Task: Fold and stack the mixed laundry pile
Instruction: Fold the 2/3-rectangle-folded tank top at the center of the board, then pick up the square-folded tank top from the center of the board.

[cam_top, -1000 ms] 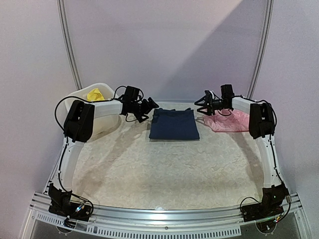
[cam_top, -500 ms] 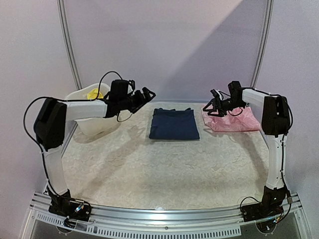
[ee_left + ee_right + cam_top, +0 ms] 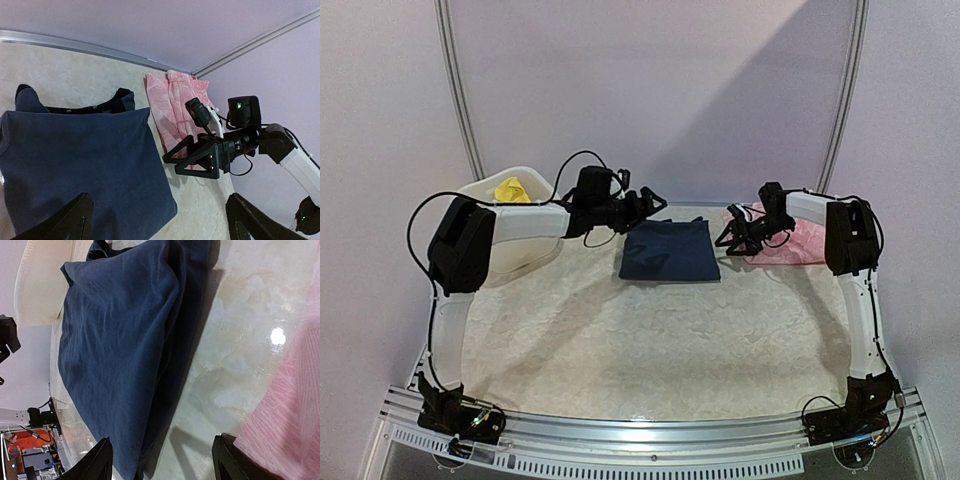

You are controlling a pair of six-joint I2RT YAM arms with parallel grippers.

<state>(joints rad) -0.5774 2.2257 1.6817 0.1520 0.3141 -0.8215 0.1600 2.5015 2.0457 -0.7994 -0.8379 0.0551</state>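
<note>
A folded navy top (image 3: 670,251) lies flat at the back middle of the table. To its right lies a pink piece (image 3: 795,241), and a yellow piece (image 3: 511,190) sits in the white tub (image 3: 525,255) at the back left. My left gripper (image 3: 653,202) hovers open over the navy top's back left corner, holding nothing. My right gripper (image 3: 729,238) is open and empty, low over the bare strip between navy and pink. The left wrist view shows the navy top (image 3: 80,165), the pink piece (image 3: 175,102) and the left gripper (image 3: 160,200). The right wrist view shows navy top (image 3: 115,335), pink piece (image 3: 295,410) and right gripper (image 3: 162,442).
The tub (image 3: 40,285) stands close to the navy top's left side. A raised metal rail (image 3: 75,45) runs along the table's back edge, just behind the garments, with a wall beyond it. The pale mottled table surface (image 3: 640,340) spreads in front of the clothes.
My left gripper rose near the tub, then swung right to the navy top's back corner. My right gripper pulled back over the pink piece, then came down to its left edge.
</note>
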